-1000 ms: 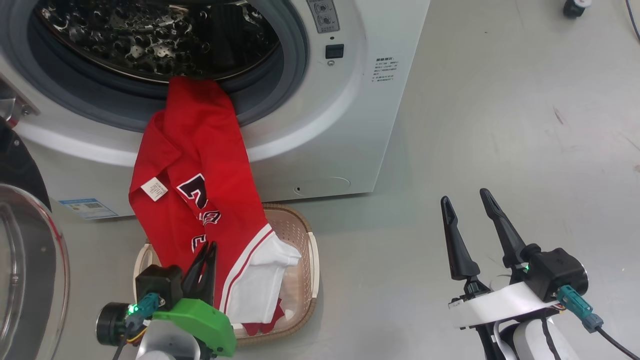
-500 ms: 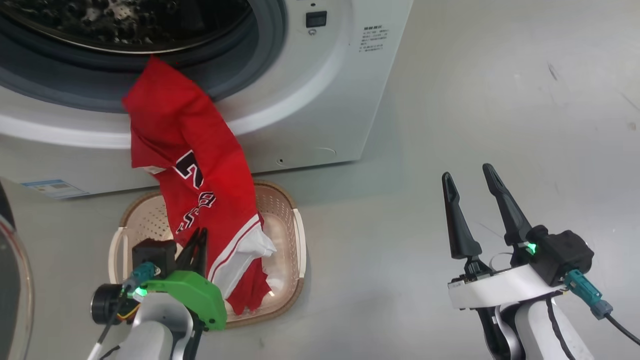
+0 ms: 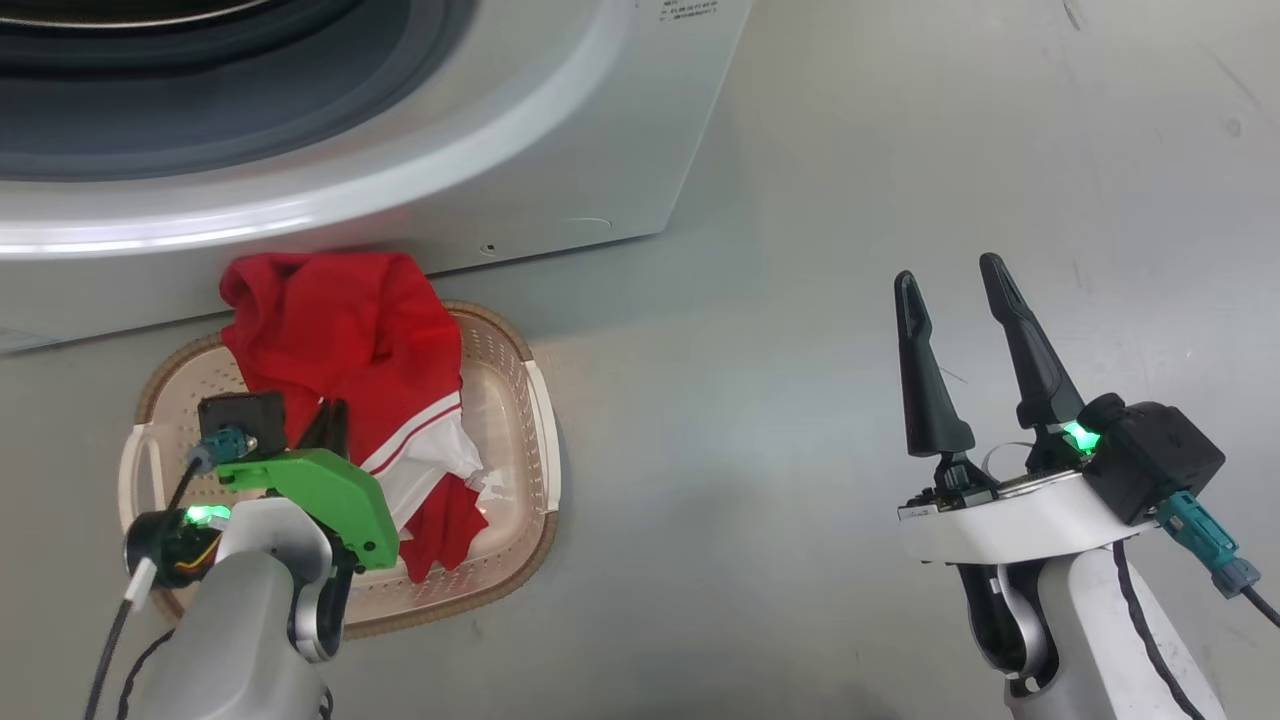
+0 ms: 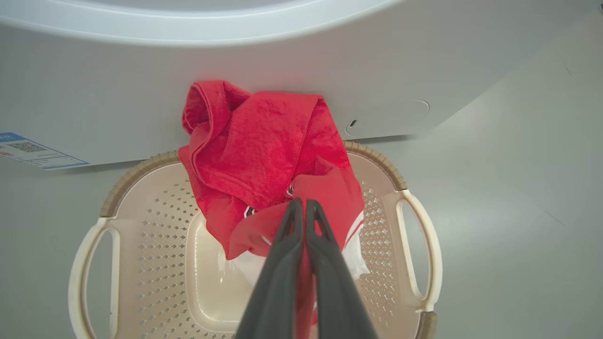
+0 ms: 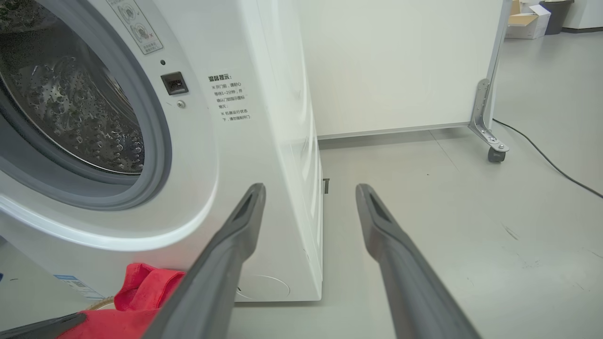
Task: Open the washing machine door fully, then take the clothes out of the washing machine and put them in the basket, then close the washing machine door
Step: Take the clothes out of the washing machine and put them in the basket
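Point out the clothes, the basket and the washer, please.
clothes (image 4: 264, 141), left wrist view, bunched red fabric.
basket (image 4: 155, 245), left wrist view, perforated side wall.
washer (image 5: 235, 150), right wrist view, white front panel.

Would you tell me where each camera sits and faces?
Head view: robot's head, looking down at basket and washing machine; left end effector, right end effector show.
Left wrist view: left wrist, down its shut fingers onto clothes over the basket.
Right wrist view: right wrist, along open fingers toward the drum.
Shared: all see the clothes.
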